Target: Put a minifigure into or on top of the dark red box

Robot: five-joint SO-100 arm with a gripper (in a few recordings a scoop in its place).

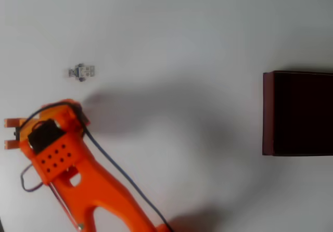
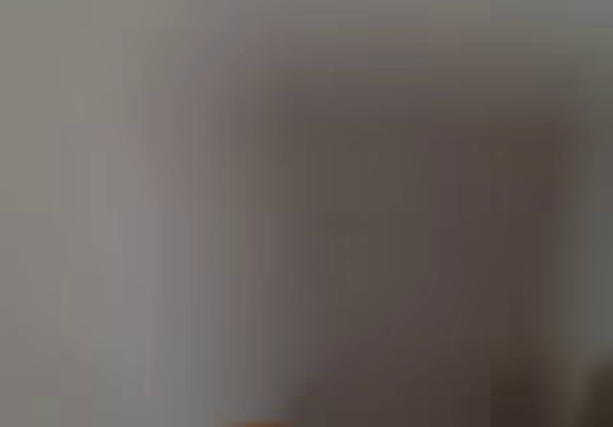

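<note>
The orange arm's jaws (image 1: 14, 133) point toward the left edge in the overhead view, two prongs spread with a clear gap and nothing between them. The minifigure (image 1: 82, 72) lies on the white bench (image 1: 171, 29) just above and right of them, long axis across. Far right stands the dark red box (image 1: 297, 113); the wrist view is blurred

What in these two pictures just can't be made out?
- Wrist view: blurred grey-brown all over; nothing identifiable.
- Dark red box, overhead view: cut off by the right edge.
- Minifigure, overhead view: too small and blurred for details.
- Arm: base cut off by the bottom edge.
</note>
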